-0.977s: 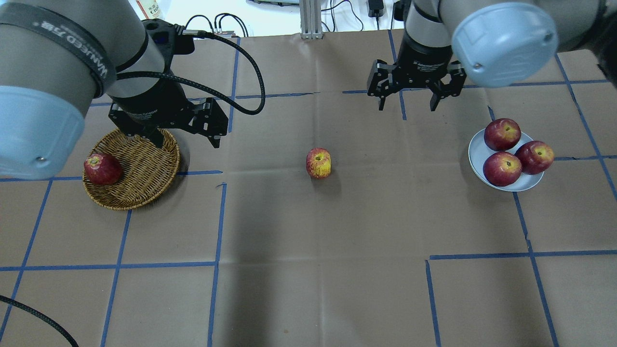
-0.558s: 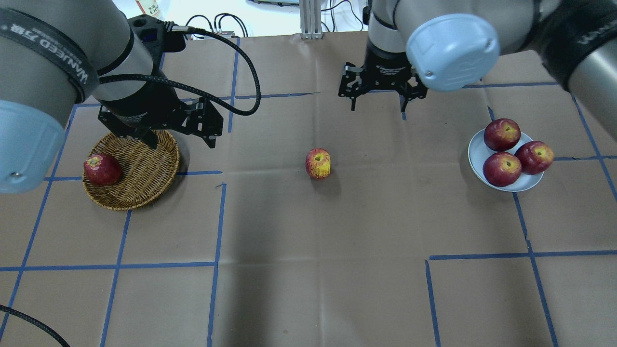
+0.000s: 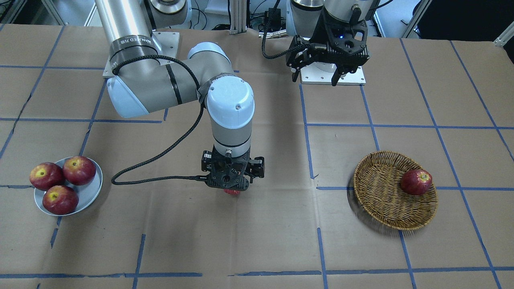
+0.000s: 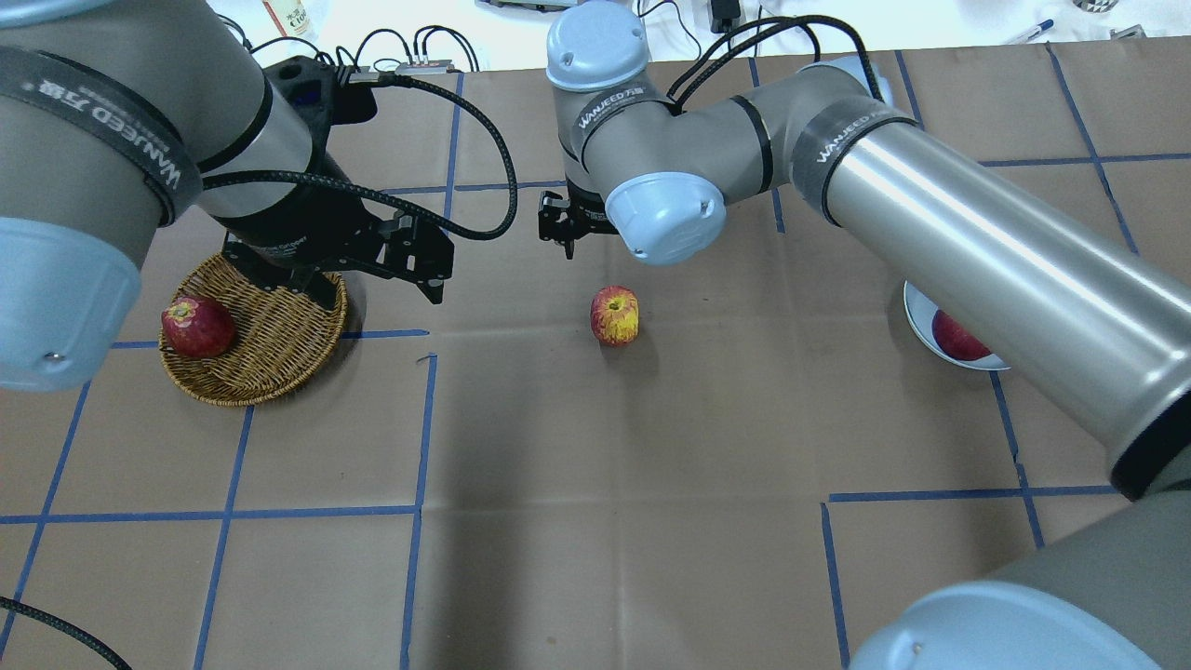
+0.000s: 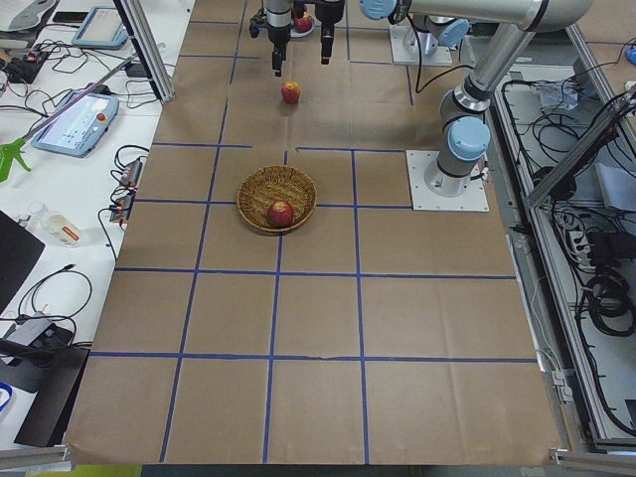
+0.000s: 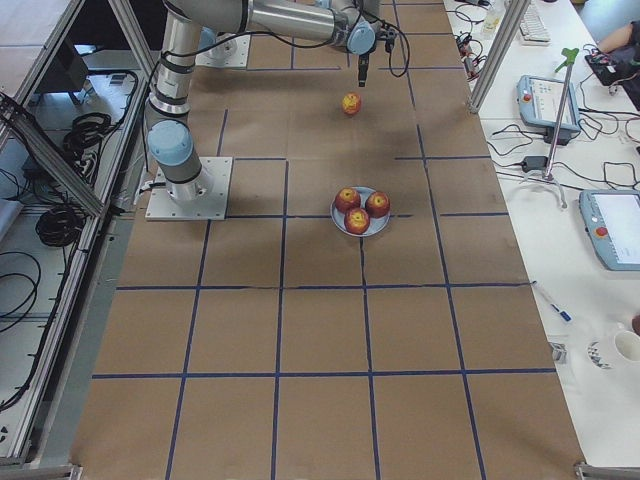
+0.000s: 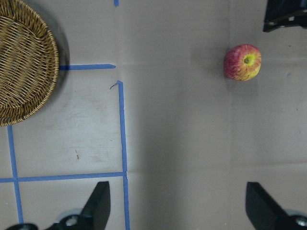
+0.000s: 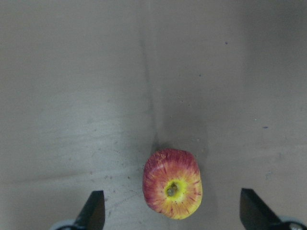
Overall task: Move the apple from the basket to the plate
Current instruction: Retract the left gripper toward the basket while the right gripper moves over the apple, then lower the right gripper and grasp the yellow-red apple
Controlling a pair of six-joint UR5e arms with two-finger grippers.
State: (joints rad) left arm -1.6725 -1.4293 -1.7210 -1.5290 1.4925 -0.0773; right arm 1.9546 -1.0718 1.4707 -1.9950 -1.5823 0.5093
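The apple (image 4: pixel 614 316), orange-red streaked with yellow, lies on the brown table between basket and plate. It also shows in the left wrist view (image 7: pixel 242 62) and the right wrist view (image 8: pixel 172 190). My right gripper (image 8: pixel 171 206) hangs open above it, the apple showing between the two fingers (image 8: pixel 93 211). From the front the gripper (image 3: pixel 232 188) hides all but a red sliver of the apple. My left gripper (image 4: pixel 372 288) is open and empty just right of the wicker basket (image 4: pixel 270 344). The grey-blue plate (image 3: pixel 91 192) stands at the robot's right.
One dark red apple (image 4: pixel 197 326) lies in the basket. Three dark red apples (image 3: pixel 60 180) fill the plate. In the overhead view my right arm (image 4: pixel 977 242) covers most of the plate (image 4: pixel 919 316). Blue tape lines cross the table.
My right arm has swung left from the back right to above the streaked apple and now covers most of the plate. My left gripper has shifted slightly right. The apples have not moved.
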